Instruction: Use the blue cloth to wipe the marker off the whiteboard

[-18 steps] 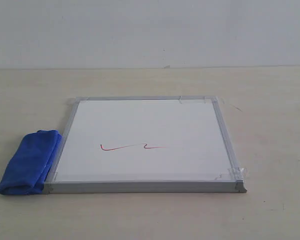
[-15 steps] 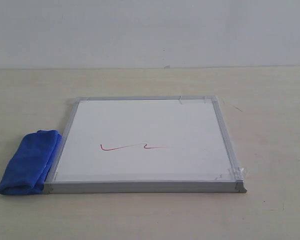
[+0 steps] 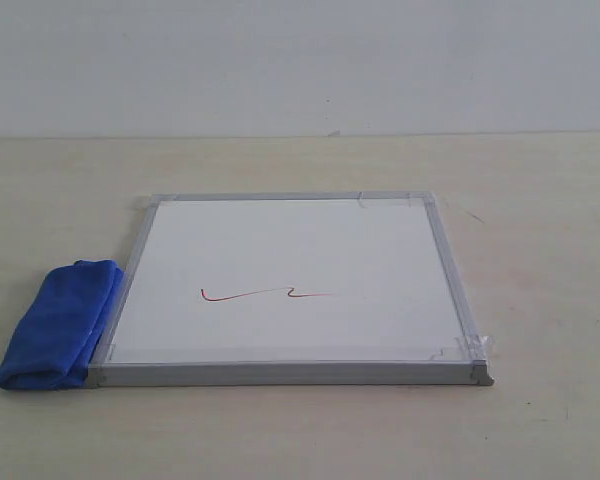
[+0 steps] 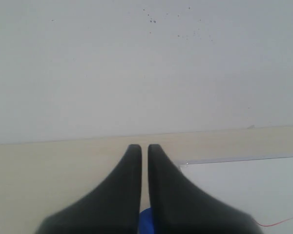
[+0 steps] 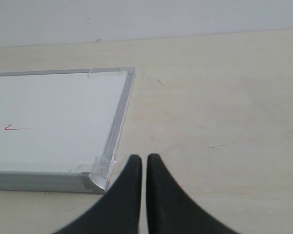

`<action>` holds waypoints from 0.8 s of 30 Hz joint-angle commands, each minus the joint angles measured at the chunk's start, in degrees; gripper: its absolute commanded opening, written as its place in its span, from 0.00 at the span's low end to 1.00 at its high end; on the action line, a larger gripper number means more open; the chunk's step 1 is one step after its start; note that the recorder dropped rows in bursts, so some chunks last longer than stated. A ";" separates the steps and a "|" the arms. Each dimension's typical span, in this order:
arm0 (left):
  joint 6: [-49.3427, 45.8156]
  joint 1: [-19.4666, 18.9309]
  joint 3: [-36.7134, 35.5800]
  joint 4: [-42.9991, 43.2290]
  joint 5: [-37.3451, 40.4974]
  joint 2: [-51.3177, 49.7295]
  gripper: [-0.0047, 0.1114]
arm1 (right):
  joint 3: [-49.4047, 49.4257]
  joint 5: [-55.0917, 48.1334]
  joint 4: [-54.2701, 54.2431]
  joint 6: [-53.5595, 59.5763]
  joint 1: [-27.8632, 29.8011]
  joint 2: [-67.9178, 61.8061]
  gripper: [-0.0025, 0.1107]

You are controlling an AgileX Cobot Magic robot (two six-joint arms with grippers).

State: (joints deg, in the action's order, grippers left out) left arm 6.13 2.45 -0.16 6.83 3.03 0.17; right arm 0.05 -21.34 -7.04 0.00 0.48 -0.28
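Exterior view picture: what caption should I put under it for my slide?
Blue cloth lies beside the whiteboard, whose red marker line is not yet wiped.

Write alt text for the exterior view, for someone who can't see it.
A rectangular whiteboard with a silver-grey frame lies flat on a beige table, with a thin red wavy marker line drawn across its lower middle. A folded blue cloth lies on the table beside the board's near left corner.

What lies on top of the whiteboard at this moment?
Only the red marker line and clear tape at corners. The blue cloth lies beside the whiteboard, not on it. Its surface shows fully.
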 commanded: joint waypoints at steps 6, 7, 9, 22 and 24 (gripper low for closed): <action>0.33 0.09 0.16 -0.33 -0.08 -0.17 0.08 | -0.05 0.13 -0.13 -0.74 0.16 0.28 0.02; 0.33 0.09 0.16 -0.33 -0.08 -0.17 0.08 | -0.05 0.13 -0.29 -1.88 0.16 0.28 0.02; 0.33 0.09 0.16 -0.33 -0.08 -0.17 0.08 | -0.05 0.13 -0.19 -1.58 0.16 0.28 0.02; 0.33 0.09 0.16 -0.33 -0.08 -0.17 0.08 | -21.59 -7.60 -6.17 -1.57 0.16 0.28 0.02; 0.33 0.09 0.16 -0.33 -0.08 -0.17 0.08 | -22.72 -7.49 -7.56 -1.57 0.16 0.28 0.02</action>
State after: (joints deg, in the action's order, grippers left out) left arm 6.13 2.45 -0.16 6.83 3.03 0.17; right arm -21.66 -28.47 -13.75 -1.70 0.48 -0.14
